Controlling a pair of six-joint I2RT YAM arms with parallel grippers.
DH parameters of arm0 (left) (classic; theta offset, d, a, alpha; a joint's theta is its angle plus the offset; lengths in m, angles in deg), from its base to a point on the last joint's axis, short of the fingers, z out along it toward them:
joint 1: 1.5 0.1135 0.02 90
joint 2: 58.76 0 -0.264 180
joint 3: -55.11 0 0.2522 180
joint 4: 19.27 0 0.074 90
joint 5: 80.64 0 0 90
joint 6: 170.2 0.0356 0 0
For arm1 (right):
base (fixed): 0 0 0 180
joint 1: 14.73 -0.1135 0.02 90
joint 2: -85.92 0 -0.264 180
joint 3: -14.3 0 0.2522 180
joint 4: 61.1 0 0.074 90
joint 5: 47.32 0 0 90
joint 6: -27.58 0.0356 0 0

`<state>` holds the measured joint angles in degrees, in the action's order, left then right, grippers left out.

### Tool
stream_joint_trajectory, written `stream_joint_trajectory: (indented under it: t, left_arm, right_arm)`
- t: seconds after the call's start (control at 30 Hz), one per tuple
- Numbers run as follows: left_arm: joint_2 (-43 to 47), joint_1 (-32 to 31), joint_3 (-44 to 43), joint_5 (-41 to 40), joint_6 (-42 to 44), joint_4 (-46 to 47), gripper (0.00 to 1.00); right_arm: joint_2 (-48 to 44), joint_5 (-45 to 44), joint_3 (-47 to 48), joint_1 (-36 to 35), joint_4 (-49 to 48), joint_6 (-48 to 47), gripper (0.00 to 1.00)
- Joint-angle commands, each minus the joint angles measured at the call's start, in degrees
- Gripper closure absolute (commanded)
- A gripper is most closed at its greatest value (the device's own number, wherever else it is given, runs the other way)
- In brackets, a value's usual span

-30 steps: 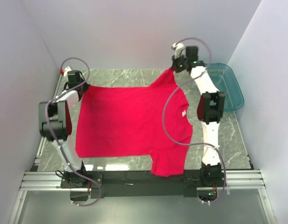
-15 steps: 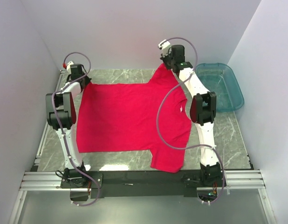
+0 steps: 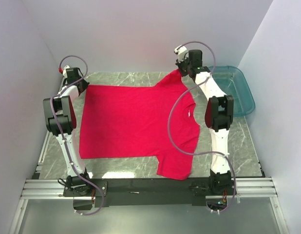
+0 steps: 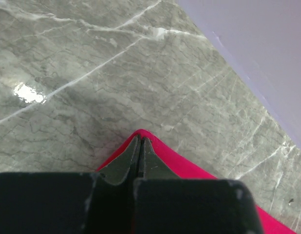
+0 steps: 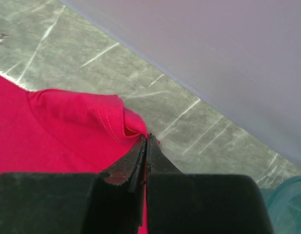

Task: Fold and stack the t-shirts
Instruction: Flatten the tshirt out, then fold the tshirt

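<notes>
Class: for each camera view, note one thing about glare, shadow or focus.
Top external: soft, even light, with one glare patch on the marble table beside the t-shirt. Left wrist: a bright glare spot on the marble; the left claw has a dark, blurred base. Right wrist: the shirt stitching is sharp, the right claw is blurred at its base, and the teal tub is soft.

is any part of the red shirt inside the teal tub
No, the red t-shirt lies spread on the table, clear of the teal tub at the right edge.

Left pincer (image 3: 82, 86) edged toward back-left; right pincer (image 3: 181, 72) swung left, then back; t-shirt (image 3: 136, 122) stretched flatter.
</notes>
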<state>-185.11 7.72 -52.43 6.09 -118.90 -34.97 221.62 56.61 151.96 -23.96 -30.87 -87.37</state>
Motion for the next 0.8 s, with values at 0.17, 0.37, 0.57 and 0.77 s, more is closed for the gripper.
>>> stream_joint_trajectory:
  t: [0.17,0.37,0.57,0.77]
  left_arm:
    - [1.27,0.72,-0.27,2.74,1.17,0.62,0.99]
    - [2.33,1.51,1.58,4.67,1.69,0.7,1.0]
    - [4.26,1.86,3.86,5.46,1.69,1.58,1.0]
    - [6.9,2.65,7.54,5.99,1.43,3.24,1.0]
  right_arm:
    - [-13.34,6.63,-8.13,1.67,-3.54,0.78,1.0]
    - [-19.15,9.0,-17.18,2.55,-5.92,1.48,1.0]
    - [-23.28,9.71,-23.6,3.08,-7.76,1.57,1.0]
    - [-26.62,10.76,-27.38,3.87,-8.12,2.19,1.0]
